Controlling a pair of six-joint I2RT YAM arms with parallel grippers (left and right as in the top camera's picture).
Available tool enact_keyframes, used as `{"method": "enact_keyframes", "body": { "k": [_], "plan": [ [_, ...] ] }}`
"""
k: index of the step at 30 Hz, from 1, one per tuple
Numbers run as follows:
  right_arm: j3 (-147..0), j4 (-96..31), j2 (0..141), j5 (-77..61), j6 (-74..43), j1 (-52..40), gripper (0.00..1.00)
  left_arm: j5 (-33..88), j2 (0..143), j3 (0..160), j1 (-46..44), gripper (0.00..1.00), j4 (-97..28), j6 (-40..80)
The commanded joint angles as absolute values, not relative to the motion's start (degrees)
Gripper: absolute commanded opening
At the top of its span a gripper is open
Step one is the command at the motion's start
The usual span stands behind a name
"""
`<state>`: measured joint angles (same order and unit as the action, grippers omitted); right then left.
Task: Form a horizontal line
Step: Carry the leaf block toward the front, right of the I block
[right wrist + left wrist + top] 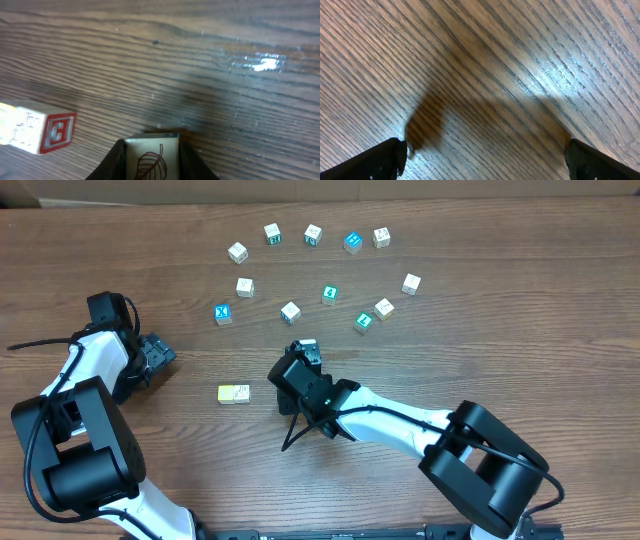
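While low, right tool (151, 167) around cube (151, 150)

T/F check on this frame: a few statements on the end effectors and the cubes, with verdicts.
1. The right end effector is shut on a cube with a leaf drawing. True.
2. The left end effector holds a blue cube. False: it is open and empty over the bare table.
3. A pale yellow cube and a white cube sit side by side, apart from the rest. True.
4. Every cube is already in one row. False: only those two are lined up; the scattered cubes lie loosely spread farther back.
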<state>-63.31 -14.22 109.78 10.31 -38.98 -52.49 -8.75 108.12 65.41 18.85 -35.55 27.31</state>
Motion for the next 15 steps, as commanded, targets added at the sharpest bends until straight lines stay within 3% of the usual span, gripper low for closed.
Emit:
{"method": "enact_keyframes", "body": {
  "k": [1,15],
  "plan": [
    [-63.44,-13.74,110.72,11.14,-39.22,-52.51,0.21,-9.13,109.12,65.04,18.72,1.0,-35.92,27.46],
    [-63.44,-13.26,110.72,10.9,-39.24,-52.49,0.38,-9.13,109.12,65.04,18.72,0.99,-35.92,27.44]
  ]
}}
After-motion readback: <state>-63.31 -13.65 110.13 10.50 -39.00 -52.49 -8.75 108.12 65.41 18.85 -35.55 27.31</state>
